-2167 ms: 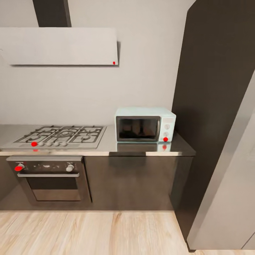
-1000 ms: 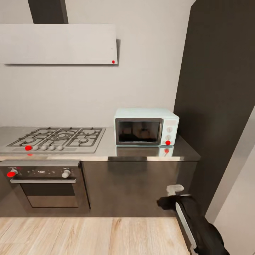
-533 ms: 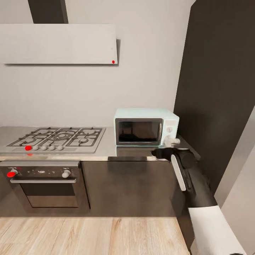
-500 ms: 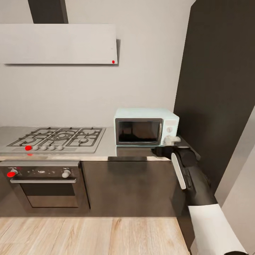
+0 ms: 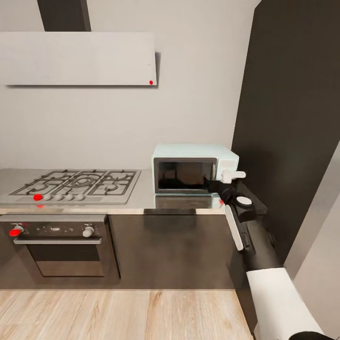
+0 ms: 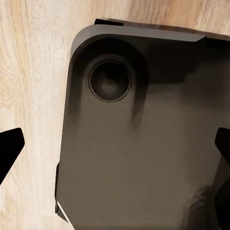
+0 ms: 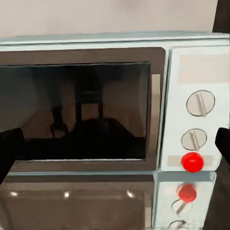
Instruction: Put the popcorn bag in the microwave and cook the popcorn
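The microwave (image 5: 194,168) stood door-closed at the worktop's (image 5: 141,200) right end. The right gripper (image 5: 230,175) hovered before its knob panel (image 7: 199,120), fingers spread apart. The left gripper (image 6: 115,148) was also spread, above the floor (image 6: 33,72).

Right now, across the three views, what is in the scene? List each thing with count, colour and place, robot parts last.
microwave: one, pale mint-blue, dark glass door shut, at the countertop's right end
knobs: two, white, on the microwave's panel, red marker below them
countertop: one, pale grey, over dark cabinets
gas hob: one, steel with dark grates, left of the microwave
oven: one, steel, glass front, under the hob
hood: one, flat white, on the wall above the hob
tall cabinet: one, dark, right of the microwave
floor: pale wood
robot base: dark, seen over the floor in the left wrist view
right tool: black and white, raised in front of the microwave's panel, fingers apart
left tool: dark fingertips apart
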{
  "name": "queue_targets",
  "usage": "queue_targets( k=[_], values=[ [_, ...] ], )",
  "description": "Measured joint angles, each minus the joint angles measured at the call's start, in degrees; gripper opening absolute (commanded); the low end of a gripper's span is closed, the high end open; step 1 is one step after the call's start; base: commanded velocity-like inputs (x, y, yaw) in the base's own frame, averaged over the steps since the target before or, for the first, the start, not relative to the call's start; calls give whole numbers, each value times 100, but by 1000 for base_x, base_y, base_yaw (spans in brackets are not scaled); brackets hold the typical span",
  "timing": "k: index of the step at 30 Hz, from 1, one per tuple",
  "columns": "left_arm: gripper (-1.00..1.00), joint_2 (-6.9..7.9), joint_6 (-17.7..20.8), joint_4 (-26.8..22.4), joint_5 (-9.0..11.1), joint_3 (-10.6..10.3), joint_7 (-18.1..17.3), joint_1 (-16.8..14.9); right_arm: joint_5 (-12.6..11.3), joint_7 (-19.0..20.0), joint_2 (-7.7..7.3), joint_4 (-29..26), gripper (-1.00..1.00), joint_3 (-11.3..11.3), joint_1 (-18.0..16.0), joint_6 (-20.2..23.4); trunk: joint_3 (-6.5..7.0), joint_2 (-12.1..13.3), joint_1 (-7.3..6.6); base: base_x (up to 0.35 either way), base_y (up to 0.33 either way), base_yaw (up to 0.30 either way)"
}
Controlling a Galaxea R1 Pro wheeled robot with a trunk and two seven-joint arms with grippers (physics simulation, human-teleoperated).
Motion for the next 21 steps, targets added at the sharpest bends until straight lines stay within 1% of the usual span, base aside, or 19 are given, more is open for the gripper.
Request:
queue_targets(
  k=[2, 3, 4, 7, 15, 18, 20, 21],
  values=[
    [100, 0, 0, -1, -1, -4, 0, -2, 1, 3, -16, 493, 100, -1, 0, -295, 0, 0, 0, 0, 0, 0],
    [100, 0, 0, -1, -1, -6, 0, -2, 2, 18, -28, 859, 100, -2, -1, -593, 0, 0, 0, 0, 0, 0],
    [100, 0, 1, -1, -1, -6, 0, -3, 3, 35, -33, 1052, 100, -2, -3, -748, 0, 0, 0, 0, 0, 0],
    [100, 0, 1, -4, -1, -6, -1, -4, 12, 55, -55, 1394, 100, -2, -4, -903, 0, 0, 0, 0, 0, 0],
    [100, -4, 0, -12, -10, -12, -6, -1, 17, 65, -72, 1503, 100, -6, 0, -911, 0, 0, 0, 0, 0, 0],
    [100, -94, 4, -18, -33, -15, -7, -3, 16, 71, -84, 1504, 100, -9, -1, -857, 0, 0, 0, 16, 0, 0],
    [100, -156, 8, -10, -59, -48, -7, 0, 14, 71, -87, 1504, 100, -11, 0, -849, 0, -1, -2, 233, 0, 0],
    [100, -161, 8, -9, -64, -53, -7, 0, 13, 69, -87, 1503, 100, -11, 0, -848, 0, -1, -3, 270, 0, 0]
  ],
)
